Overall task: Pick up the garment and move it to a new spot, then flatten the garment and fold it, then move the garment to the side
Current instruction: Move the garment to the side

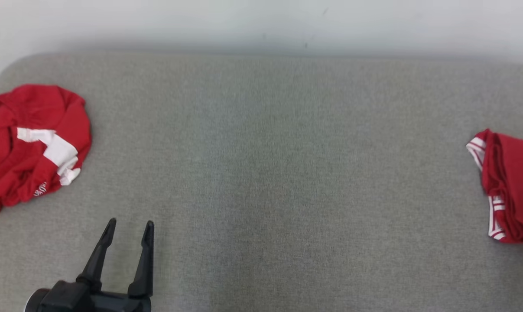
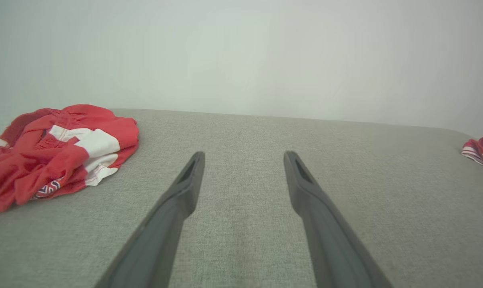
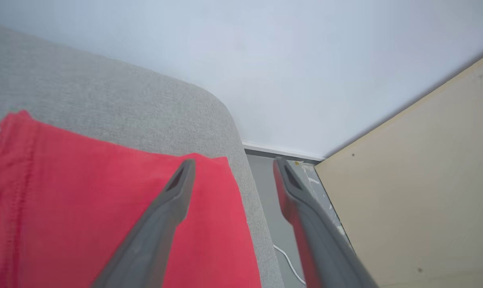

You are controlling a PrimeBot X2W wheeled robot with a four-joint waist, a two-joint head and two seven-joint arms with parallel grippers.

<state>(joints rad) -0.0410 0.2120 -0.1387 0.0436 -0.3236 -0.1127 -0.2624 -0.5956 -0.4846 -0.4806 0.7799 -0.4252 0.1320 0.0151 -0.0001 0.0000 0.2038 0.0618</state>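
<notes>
You find the folded garment (image 1: 510, 186) at the far right edge of the bench (image 1: 270, 173), red with white stripes at its hem. Your right claw (image 3: 234, 164) stands wide open just above its corner, one finger over the cloth and one past the bench edge, and it holds nothing. I judge the cloth lies there to keep the middle free. Your left claw (image 1: 130, 223) is also wide open and empty, low over the bench near the crumpled garment (image 1: 31, 143) at the left, probably the following piece.

Head downward, wrists low, head and left sharing crumpled garment (image 1: 32, 151)
</notes>
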